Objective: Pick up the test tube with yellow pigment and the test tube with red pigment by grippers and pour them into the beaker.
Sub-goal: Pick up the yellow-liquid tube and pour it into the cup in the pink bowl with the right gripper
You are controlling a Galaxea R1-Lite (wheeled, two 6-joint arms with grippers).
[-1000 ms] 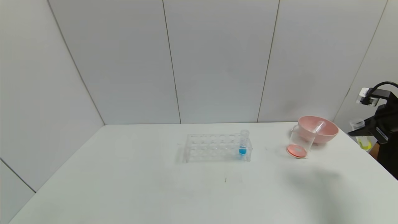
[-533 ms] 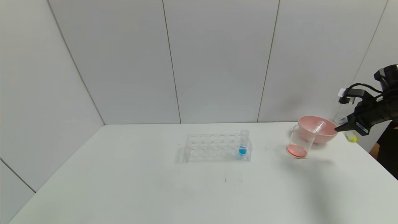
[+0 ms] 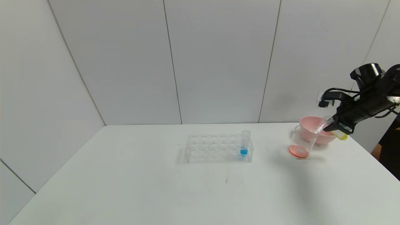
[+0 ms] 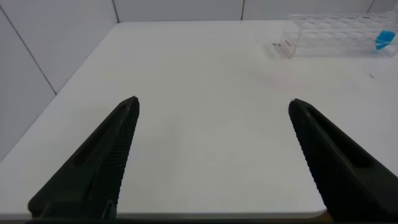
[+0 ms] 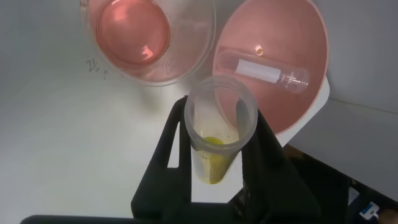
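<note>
My right gripper (image 3: 333,127) is shut on the test tube with yellow pigment (image 3: 341,135), held tilted above the pink bowl's near edge, just right of the beaker (image 3: 300,141). In the right wrist view the tube (image 5: 214,158) sits between the black fingers (image 5: 268,149), mouth towards the camera, yellow liquid at its bottom, with the beaker (image 5: 200,48) below and beyond it. Red liquid lies in the beaker's bottom. No tube with red liquid shows; an empty clear tube (image 5: 270,73) lies in the bowl. My left gripper (image 4: 212,102) is open and empty over the table's near left part.
The pink bowl (image 3: 308,120) stands right behind the beaker near the table's far right corner. A clear tube rack (image 3: 215,149) at the table's middle holds a blue-liquid tube (image 3: 244,144). The table's right edge runs close to the bowl.
My right arm has moved left and slightly down from beyond the table's right edge to over the bowl, tipping the yellow tube from upright to slanted. Nothing else moved.
</note>
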